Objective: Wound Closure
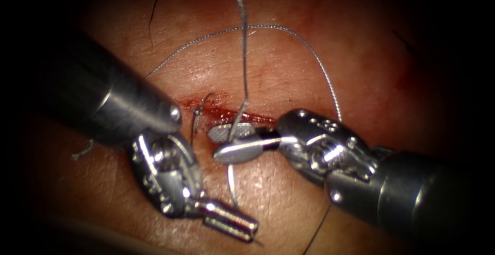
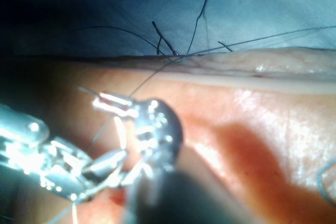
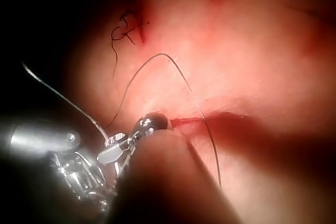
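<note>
right claw (image 1: pixel 234 140) open astride the thread (image 1: pixel 244 54) over the cut (image 1: pixel 232 115) | left claw (image 1: pixel 242 225) closed on the needle near its tip | needle (image 1: pixel 232 183) held below the cut | risk: thread slips free, snags

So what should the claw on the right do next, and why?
Probably close the right claw gently. Its jaws stand open around the needle, just below the cut, so it holds nothing yet. The left claw sits shut, apart.

a surgical training bench in a lab: two thin metal robot end effectors work over a slab of pork tissue (image 1: pixel 289 64) with a short cut (image 1: pixel 227 113), thread (image 1: pixel 319 69) looped across it.
</note>
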Controlling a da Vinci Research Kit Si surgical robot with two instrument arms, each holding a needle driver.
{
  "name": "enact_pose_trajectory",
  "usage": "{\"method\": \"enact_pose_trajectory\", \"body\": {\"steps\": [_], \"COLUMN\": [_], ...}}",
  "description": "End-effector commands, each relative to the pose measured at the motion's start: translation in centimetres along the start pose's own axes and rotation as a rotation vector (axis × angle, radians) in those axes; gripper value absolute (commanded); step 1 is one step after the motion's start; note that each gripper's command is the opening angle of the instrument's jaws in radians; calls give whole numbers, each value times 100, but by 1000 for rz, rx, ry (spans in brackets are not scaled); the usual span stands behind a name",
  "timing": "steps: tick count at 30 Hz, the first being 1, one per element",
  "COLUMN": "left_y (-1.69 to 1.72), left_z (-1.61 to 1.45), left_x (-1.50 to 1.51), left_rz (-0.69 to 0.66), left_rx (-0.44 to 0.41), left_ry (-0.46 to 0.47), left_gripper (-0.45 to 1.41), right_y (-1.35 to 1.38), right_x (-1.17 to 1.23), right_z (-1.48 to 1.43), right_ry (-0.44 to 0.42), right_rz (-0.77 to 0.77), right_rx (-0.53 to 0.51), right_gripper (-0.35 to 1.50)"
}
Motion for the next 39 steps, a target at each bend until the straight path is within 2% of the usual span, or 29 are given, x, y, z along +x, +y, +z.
{"method": "enact_pose_trajectory", "body": {"steps": [1,4,7,9,14,15,17,19,21,23,26,30,32,36,39], "left_y": [8,8,8,9,10,8,5,-4,-11,-17,-17,-9,-2,4,11], "left_z": [4,4,4,5,6,4,-1,-14,-25,-40,-49,-48,-41,-32,-27], "left_x": [-4,-4,-3,-2,2,4,7,14,22,34,46,49,41,22,0], "left_rz": [-2,-2,-2,-2,-1,-43,-109,-231,-323,-422,-466,-545,-627,-708,-780], "left_rx": [-1,-1,-2,-2,-4,5,21,49,81,121,150,224,300,401,496], "left_ry": [0,1,1,2,5,6,6,-6,-17,-49,-76,-156,-253,-366,-430], "left_gripper": [-45,-45,-45,-45,-45,-42,57,94,108,115,115,113,105,84,83], "right_y": [3,1,0,-1,3,6,9,16,21,28,33,45,56,71,83], "right_x": [-6,-4,-5,-6,0,2,4,8,11,16,21,32,42,51,55], "right_z": [8,9,10,10,7,3,-1,-9,-16,-26,-33,-45,-51,-58,-61], "right_ry": [-2,1,-3,-12,12,19,25,37,46,45,28,-3,-25,-54,-65], "right_rz": [3,5,6,7,-10,-28,-59,-132,-193,-302,-410,-623,-777,-853,-916], "right_rx": [5,9,21,38,-4,-18,-33,-66,-92,-135,-180,-246,-285,-337,-390], "right_gripper": [5,4,-35,-35,-35,-35,-35,-35,-35,-35,-35,-35,-35,-35,-35]}}
